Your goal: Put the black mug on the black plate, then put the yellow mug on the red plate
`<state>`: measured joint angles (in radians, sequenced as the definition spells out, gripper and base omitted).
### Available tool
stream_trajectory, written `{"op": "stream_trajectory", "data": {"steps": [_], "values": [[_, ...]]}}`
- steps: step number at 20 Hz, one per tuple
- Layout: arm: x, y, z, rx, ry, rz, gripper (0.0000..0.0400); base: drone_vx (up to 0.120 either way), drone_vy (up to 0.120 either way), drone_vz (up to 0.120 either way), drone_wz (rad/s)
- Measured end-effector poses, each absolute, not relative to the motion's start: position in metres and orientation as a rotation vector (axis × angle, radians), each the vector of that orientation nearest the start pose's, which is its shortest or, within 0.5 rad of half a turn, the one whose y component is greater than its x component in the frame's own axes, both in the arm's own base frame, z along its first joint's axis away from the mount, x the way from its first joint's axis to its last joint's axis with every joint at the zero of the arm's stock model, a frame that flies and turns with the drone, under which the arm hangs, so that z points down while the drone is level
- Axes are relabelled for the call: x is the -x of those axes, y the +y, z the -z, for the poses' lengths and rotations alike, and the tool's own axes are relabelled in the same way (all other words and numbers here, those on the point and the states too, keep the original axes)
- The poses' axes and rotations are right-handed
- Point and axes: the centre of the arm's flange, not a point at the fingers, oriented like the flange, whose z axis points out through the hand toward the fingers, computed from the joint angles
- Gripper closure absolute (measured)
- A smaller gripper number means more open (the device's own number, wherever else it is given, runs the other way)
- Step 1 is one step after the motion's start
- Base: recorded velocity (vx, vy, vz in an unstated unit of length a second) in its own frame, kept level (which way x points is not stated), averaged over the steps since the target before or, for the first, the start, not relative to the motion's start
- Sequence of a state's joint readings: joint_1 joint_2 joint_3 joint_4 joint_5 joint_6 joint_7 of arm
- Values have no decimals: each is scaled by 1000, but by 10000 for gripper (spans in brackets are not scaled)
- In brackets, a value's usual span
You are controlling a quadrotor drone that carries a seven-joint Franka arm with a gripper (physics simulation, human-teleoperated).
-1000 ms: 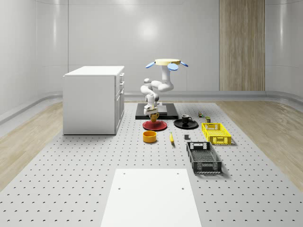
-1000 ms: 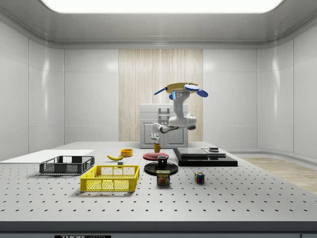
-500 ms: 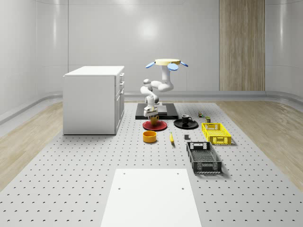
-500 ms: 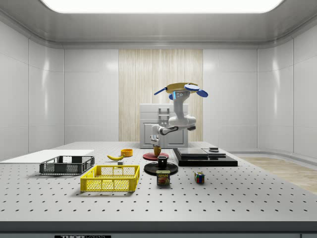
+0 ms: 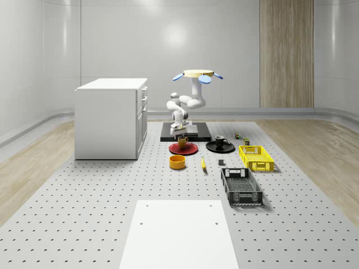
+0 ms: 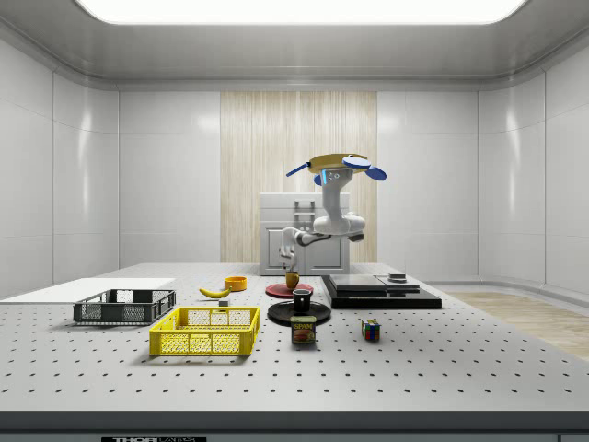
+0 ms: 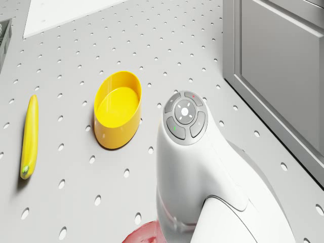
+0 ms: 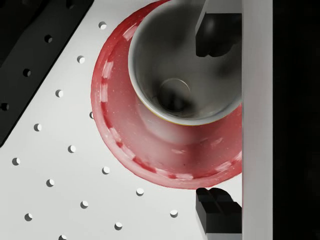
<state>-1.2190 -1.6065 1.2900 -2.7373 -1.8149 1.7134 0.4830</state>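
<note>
The yellow mug (image 5: 182,142) stands upright on the red plate (image 5: 183,149), also seen as the mug (image 6: 292,280) on the plate (image 6: 289,290) from the side. My gripper (image 5: 180,133) hangs just above the mug, open. In the wrist view the gripper (image 8: 216,122) straddles the rim of the mug (image 8: 175,65). One of its fingers (image 8: 215,35) is over the inside and the other is outside past the red plate (image 8: 120,125). The black mug (image 5: 219,140) sits on the black plate (image 5: 220,148). The drone (image 5: 198,74) hovers over the black platform behind the plates.
A yellow bowl (image 5: 178,162) and banana (image 5: 203,163) lie in front of the red plate. A white cabinet (image 5: 111,117) stands at the whole-scene view's left. A yellow crate (image 5: 256,157) and black crate (image 5: 241,186) sit at its right. The black platform (image 5: 185,132) lies behind.
The yellow mug came down onto the red plate. The fingers spread apart and let it go, and the hand lifted slightly off it.
</note>
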Motion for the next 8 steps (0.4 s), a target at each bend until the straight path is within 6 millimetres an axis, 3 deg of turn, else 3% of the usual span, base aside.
{"op": "stream_trajectory", "data": {"steps": [8], "values": [[-339, 36, -512, -1, -1, 344, 1, 0, 0, 0, 0]]}}
